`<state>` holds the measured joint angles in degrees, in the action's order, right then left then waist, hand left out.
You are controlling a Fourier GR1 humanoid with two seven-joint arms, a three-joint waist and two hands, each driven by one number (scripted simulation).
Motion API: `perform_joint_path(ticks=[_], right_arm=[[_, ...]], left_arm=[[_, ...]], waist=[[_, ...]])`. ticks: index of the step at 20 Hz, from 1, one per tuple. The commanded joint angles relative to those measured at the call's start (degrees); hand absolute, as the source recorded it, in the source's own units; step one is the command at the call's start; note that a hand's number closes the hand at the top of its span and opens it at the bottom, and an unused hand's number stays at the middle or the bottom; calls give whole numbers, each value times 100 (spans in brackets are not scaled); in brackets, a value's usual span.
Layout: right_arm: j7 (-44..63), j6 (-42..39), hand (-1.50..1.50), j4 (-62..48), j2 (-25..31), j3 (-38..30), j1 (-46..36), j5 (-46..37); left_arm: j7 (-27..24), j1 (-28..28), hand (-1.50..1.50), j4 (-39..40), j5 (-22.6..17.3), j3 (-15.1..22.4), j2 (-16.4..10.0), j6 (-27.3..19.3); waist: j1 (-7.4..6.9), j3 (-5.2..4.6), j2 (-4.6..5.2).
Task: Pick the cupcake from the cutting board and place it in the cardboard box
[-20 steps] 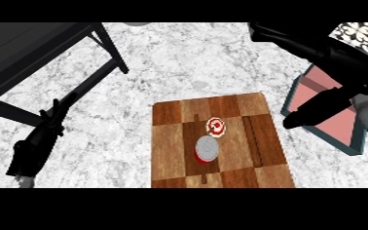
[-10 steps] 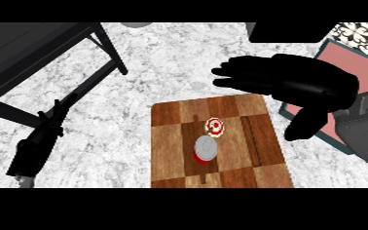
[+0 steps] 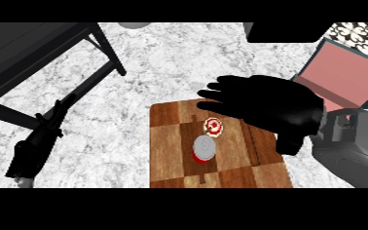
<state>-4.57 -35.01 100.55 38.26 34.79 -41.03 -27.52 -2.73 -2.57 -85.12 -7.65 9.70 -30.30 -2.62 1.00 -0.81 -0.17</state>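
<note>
Your one cupcake (image 3: 212, 126) sits on the single cutting board (image 3: 173, 165), its red-and-white top just above one grey-topped round thing (image 3: 204, 148). Your right hand (image 3: 269, 105) hovers over the board's upper right part, just beside the cupcake, fingers stretched out, holding nothing. One cardboard box (image 3: 338, 73) lies further right on the table (image 3: 165, 63). Your left hand (image 3: 32, 156) shows at lower left; you cannot tell how open it is.
</note>
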Motion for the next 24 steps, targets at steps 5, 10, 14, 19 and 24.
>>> perform_joint_path(ticks=[5,10,14,19,24], right_arm=[[832,-134,-150,251,-390,469,368,-324],[1286,-5,-150,364,-529,702,485,-783],[1550,110,-150,183,-948,792,391,-966],[1531,208,-150,32,-1030,1012,460,-1268],[1579,283,-150,-23,-929,1038,592,-1505]], left_arm=[[-302,949,0,-575,140,157,118,131],[-442,935,0,-513,122,134,104,206],[-245,1131,0,-553,177,161,169,100],[-297,1132,0,-489,206,207,232,120],[-379,1004,0,-431,148,201,217,240]], waist=[[147,77,-14],[143,75,-5],[87,77,21],[54,78,36],[52,80,20]])
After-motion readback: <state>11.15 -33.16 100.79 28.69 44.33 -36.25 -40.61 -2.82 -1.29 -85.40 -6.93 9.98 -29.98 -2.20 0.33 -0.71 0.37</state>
